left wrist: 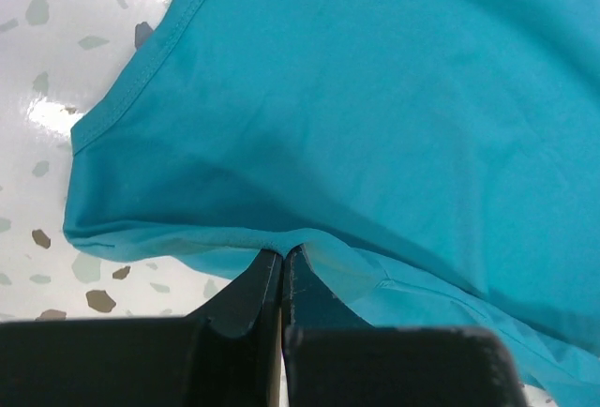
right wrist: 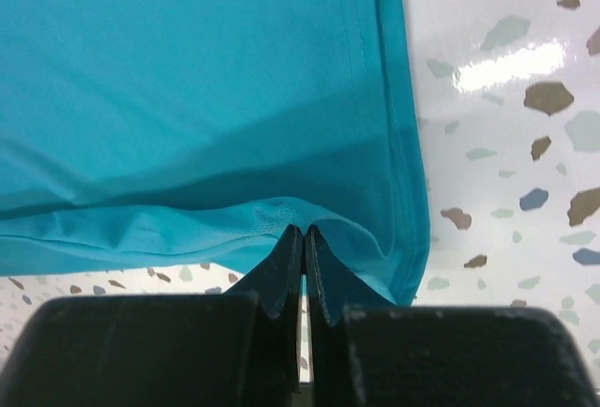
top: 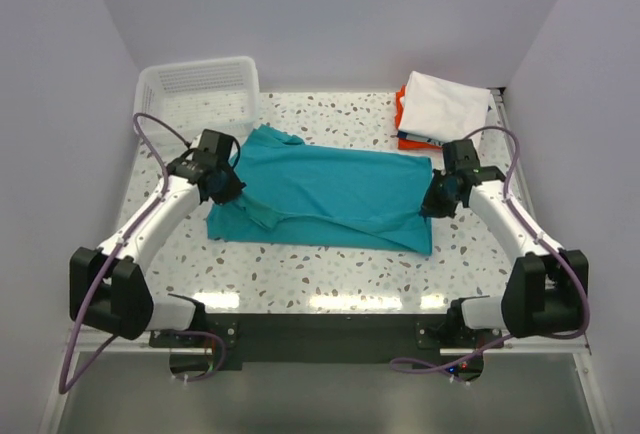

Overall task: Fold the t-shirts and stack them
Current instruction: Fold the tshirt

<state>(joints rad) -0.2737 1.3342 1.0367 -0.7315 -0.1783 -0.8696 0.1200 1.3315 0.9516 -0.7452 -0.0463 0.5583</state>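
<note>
1 teal tee [top: 330,194] pinched by L gripper [left wrist: 283,253], R gripper [right wrist: 302,232]. 1 white tee [top: 445,104], 1 orange tee [top: 400,120], 1 basket [top: 196,65].

White arms [top: 165,204], black joints [top: 125,294], black pincers [top: 228,190], purple cables [top: 136,124]

This looks like a robotics lab cell, not a home. Plain pale walls [top: 340,14] box in the back and both sides of a glossy, speckled counter [top: 330,274]. A left arm [top: 150,219] and a right arm [top: 505,219], white with black joints, are bolted to a dark base plate [top: 320,334] at its near edge, and purple cables [top: 136,126] loop loose from them. The only household things are a white slatted basket [top: 200,89], a teal t-shirt [top: 330,189] and a small folded pile [top: 445,109] of shirts.
</note>
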